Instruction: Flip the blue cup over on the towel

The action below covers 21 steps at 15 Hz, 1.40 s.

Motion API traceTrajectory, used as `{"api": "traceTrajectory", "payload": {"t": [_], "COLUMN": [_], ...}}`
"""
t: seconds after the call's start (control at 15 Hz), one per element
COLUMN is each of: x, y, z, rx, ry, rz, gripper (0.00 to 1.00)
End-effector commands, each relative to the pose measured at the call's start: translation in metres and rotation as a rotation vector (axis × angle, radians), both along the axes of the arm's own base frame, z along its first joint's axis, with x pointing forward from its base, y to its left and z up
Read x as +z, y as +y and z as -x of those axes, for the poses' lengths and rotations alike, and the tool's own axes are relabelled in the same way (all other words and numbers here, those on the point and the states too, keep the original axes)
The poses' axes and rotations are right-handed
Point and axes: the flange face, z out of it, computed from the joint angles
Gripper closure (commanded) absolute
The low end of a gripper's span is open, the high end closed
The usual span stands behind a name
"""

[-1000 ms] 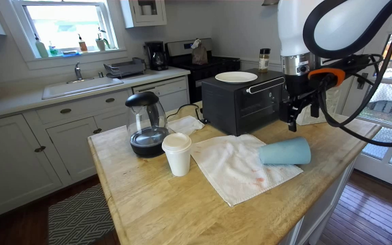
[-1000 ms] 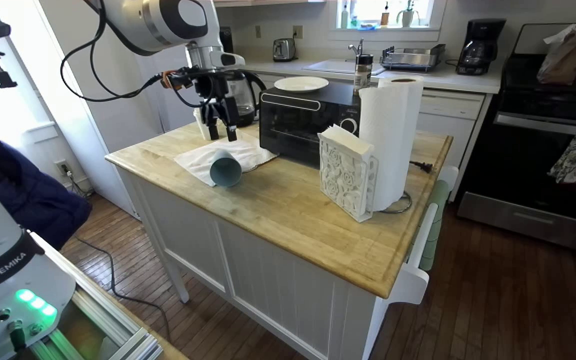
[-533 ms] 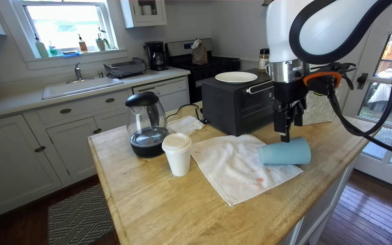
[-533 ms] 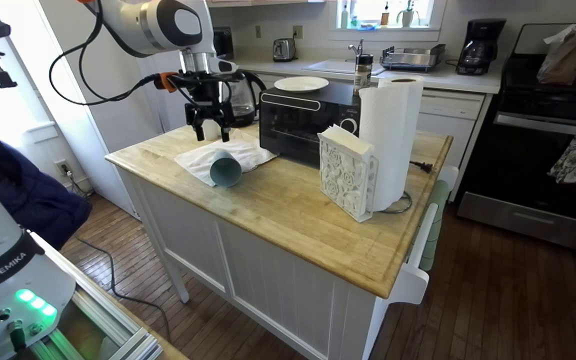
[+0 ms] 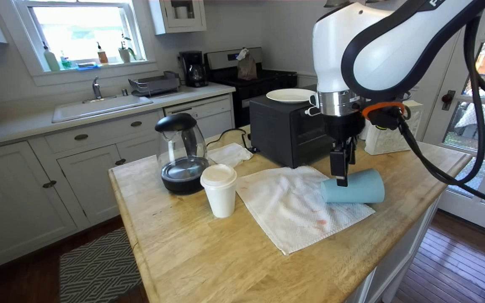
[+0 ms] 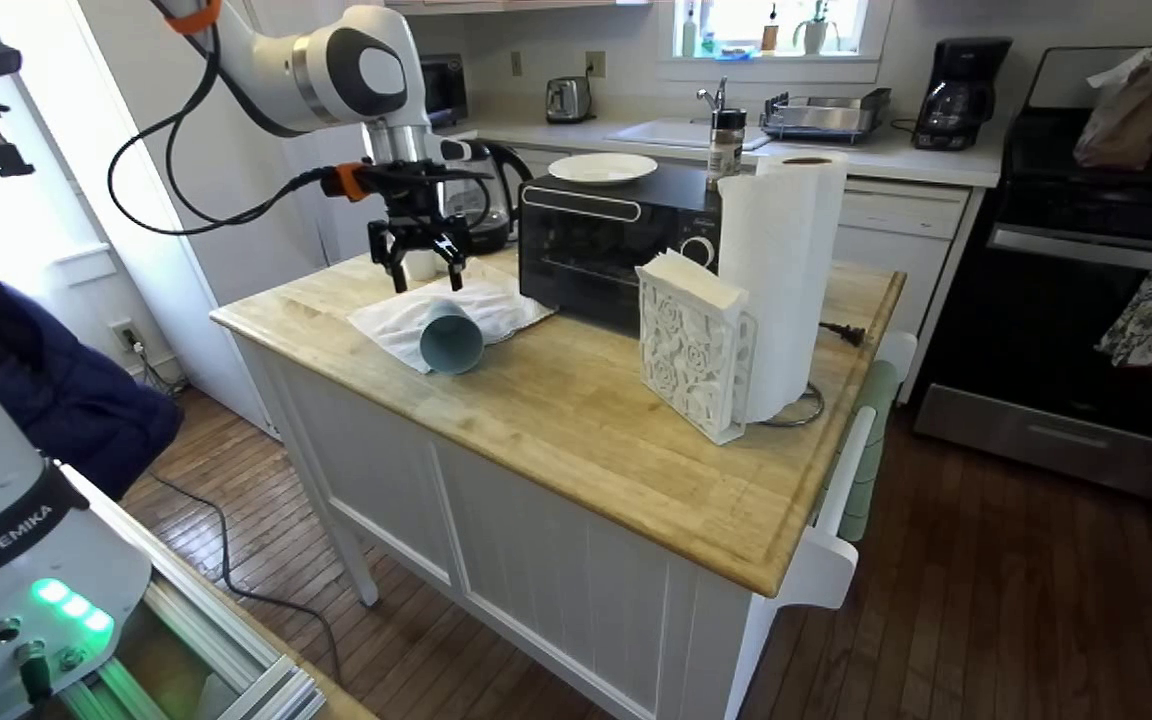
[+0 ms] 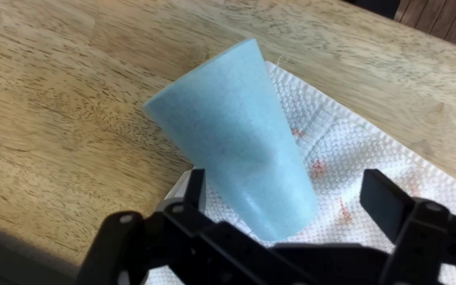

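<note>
End effector (image 6: 428, 282) lower, above tapered cup (image 7: 238, 136)

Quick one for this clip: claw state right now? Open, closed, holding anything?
Claw: open, holding nothing; the light blue tumbler lies on its side, ungripped.

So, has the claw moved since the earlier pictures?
Yes: in an exterior view, the claw has moved down and leftward in the picture, judged against the unmoved black oven.

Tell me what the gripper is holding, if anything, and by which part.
Nothing is held: the gripper is open near the blue cup, which lies on its side.
</note>
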Motion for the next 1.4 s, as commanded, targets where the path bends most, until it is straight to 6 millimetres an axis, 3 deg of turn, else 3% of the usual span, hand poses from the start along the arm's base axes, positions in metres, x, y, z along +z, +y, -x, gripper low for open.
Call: {"api": "traceTrajectory", "payload": {"t": [0.0, 0.73, 1.33], "x": [-0.011, -0.045, -0.064], "y": [-0.004, -0.017, -0.025], "z": [-0.012, -0.003, 0.000], "rx": [0.090, 0.235, 0.237], "ry": [0.000, 0.082, 0.107], "rz": [0.017, 0.055, 0.054], "gripper": [0.00, 0.00, 0.00]}}
